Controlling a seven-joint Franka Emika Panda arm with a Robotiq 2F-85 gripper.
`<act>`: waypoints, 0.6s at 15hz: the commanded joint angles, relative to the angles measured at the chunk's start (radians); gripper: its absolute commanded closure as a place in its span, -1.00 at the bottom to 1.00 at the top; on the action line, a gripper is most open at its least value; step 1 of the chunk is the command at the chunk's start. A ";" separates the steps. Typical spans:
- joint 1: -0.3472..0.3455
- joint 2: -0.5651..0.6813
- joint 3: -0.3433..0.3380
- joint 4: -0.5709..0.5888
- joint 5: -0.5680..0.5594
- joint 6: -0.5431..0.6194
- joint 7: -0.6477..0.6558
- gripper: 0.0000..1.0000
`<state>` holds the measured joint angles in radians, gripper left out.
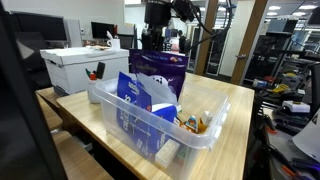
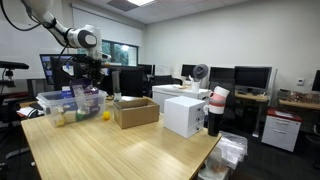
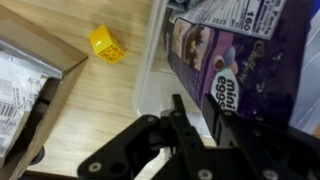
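My gripper (image 3: 197,108) hangs over one end of a clear plastic bin (image 1: 205,140). Its fingers are drawn close together beside a purple mini-eggs candy bag (image 3: 240,50). In an exterior view the purple bag (image 1: 160,70) stands upright in the bin, right under the gripper (image 1: 152,45). A blue snack bag (image 1: 133,95) leans in the bin in front of it. Small orange and yellow items (image 1: 192,122) lie on the bin floor. The bin (image 2: 52,100) and the gripper (image 2: 88,75) also show small in an exterior view.
A yellow block (image 3: 105,44) lies on the wooden table (image 1: 225,100) beside the bin wall (image 3: 150,90). An open cardboard box (image 2: 135,110) stands close by, and a white box (image 2: 185,112) beyond it. Office desks, monitors and chairs surround the table.
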<state>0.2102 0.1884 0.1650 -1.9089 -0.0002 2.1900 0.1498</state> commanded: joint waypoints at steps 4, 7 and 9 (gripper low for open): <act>-0.033 -0.052 -0.017 -0.129 0.125 -0.085 0.044 0.95; -0.040 -0.072 -0.032 -0.166 0.128 -0.126 0.074 0.95; -0.040 -0.092 -0.042 -0.183 0.108 -0.143 0.103 0.93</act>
<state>0.1822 0.1605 0.1279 -2.0340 0.1064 2.0796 0.2119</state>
